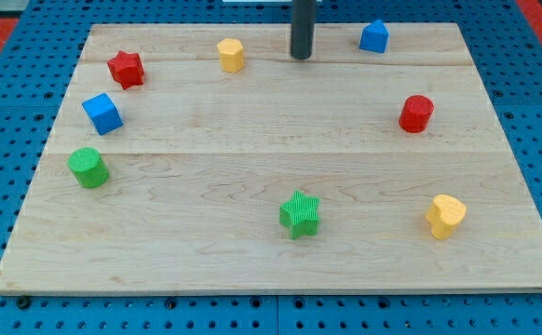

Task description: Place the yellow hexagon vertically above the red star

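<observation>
The yellow hexagon (231,54) stands near the top edge of the wooden board (252,242), left of centre. The red star (126,69) lies at the upper left, to the left of the hexagon and slightly lower. My tip (301,57) is the lower end of the dark rod at the top centre, to the right of the yellow hexagon with a clear gap between them. It touches no block.
A blue cube (101,113) and a green cylinder (89,167) sit at the left. A blue block (374,36) is at the top right, a red cylinder (416,113) at the right, a yellow heart-like block (445,216) at the lower right, a green star (299,214) at the bottom centre.
</observation>
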